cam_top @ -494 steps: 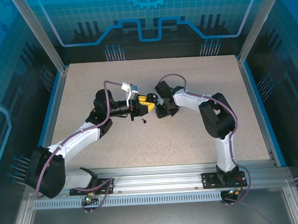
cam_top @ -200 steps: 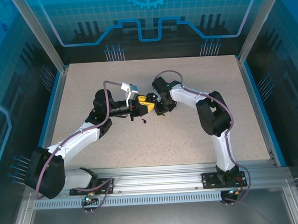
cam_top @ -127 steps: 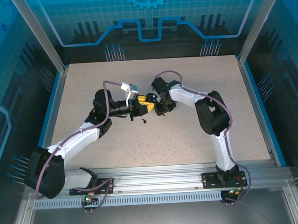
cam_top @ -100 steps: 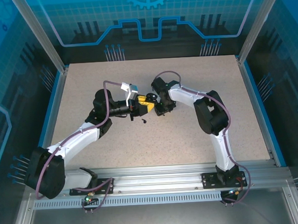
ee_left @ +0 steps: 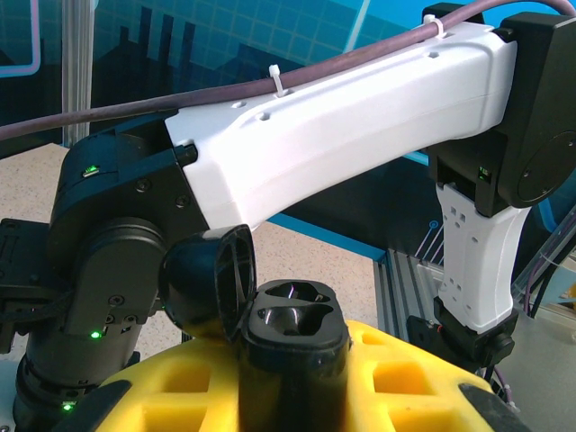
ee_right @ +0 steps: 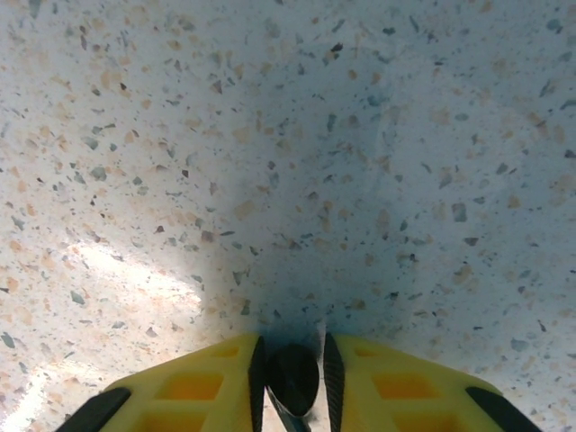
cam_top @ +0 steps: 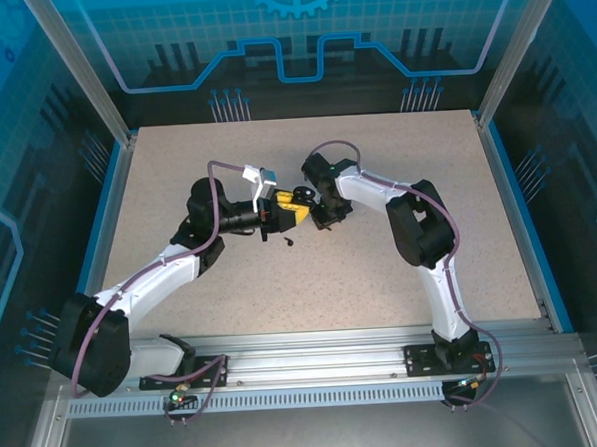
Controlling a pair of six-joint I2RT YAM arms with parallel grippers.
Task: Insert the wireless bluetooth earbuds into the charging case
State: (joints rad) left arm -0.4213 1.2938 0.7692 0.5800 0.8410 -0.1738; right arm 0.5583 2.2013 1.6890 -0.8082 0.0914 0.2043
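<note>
Two grips: left gripper [cam_top: 296, 208] clamped on the open case [ee_left: 292, 317], right gripper [ee_right: 292, 349] closing on a black earbud [ee_right: 293, 378] just right of it.

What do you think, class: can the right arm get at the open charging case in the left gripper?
Probably yes: the left gripper holds the charging case with lid swung back and both sockets bare, and the right gripper, still closing on a black earbud, sits close beside it.
</note>
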